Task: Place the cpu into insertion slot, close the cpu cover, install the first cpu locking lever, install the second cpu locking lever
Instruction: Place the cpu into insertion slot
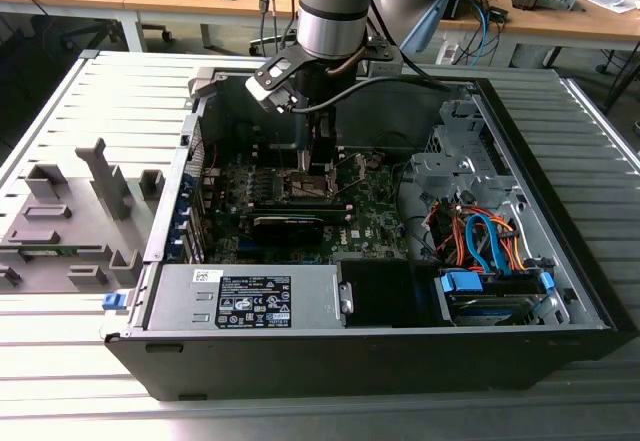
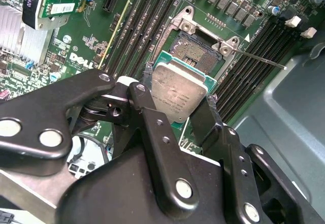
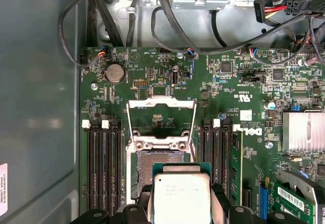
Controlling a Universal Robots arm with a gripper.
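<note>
Cpu [image 2: 179, 94], one, pinched in the claw [image 2: 179, 88] above one insertion slot [image 2: 195, 54]; one cpu cover [image 3: 161, 102] raised

Silvery cpu [image 2: 179, 94] aloft just over dark insertion slot [image 2: 195, 54]; cpu cover [image 3: 161, 102] open.

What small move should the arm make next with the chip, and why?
Probably ease the cpu down toward the insertion slot: the end effector grips it just over that bare slot, the cpu cover is swung open, and the cpu looks not yet seated.
</note>
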